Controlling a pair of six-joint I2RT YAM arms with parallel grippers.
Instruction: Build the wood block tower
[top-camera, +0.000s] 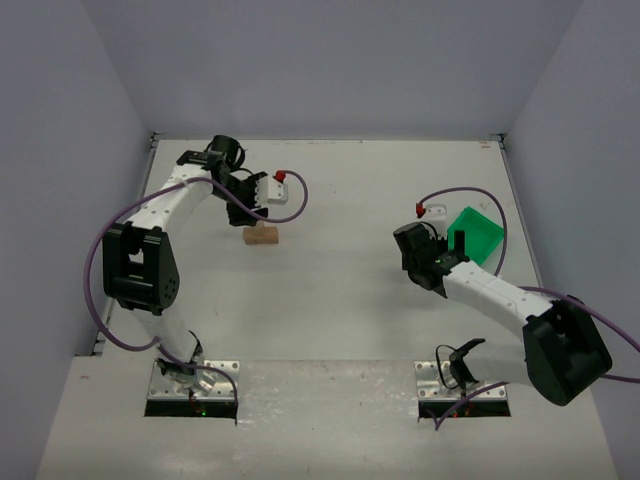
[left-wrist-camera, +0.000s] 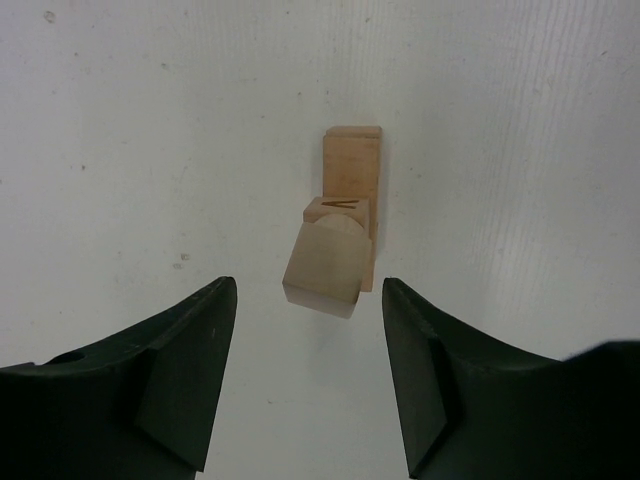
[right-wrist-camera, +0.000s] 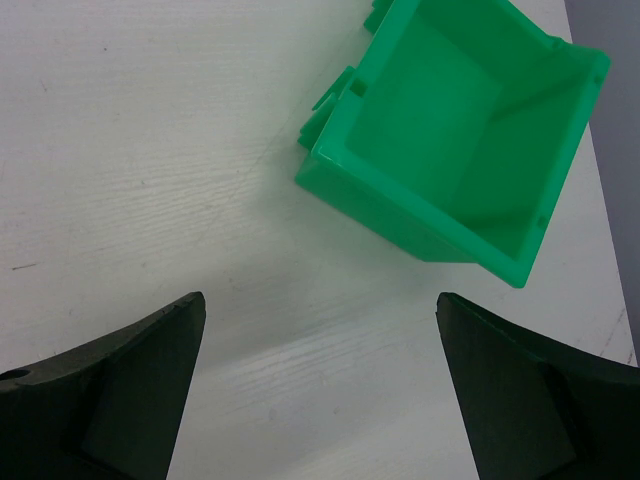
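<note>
I am hovering my left pincer (left-wrist-camera: 308, 295) over the wood block tower (left-wrist-camera: 340, 230). Its fingers are spread apart and gripping nothing, with one on each side of the stack in the wrist view. The tower is standing on the left half of the desk (left-wrist-camera: 120, 150), well apart from the green bin (right-wrist-camera: 460, 150). A long bar (left-wrist-camera: 352, 160) is lying at the base, and a small marked cube (left-wrist-camera: 340, 210) is sitting on it. A pale top block (left-wrist-camera: 322, 265) is resting above, and it looks turned a little out of line with the cube.

I judge the step in hand to be clearing away from that top block. To do it well I am aiming to lift straight up without twisting, so that neither finger brushes the stack. A sideways nudge could tip the skewed piece off.

My right pincer (right-wrist-camera: 320, 310) is waiting, also wide apart and empty, above bare desk just beside the bin. The part of the bin I can see is holding nothing.
</note>
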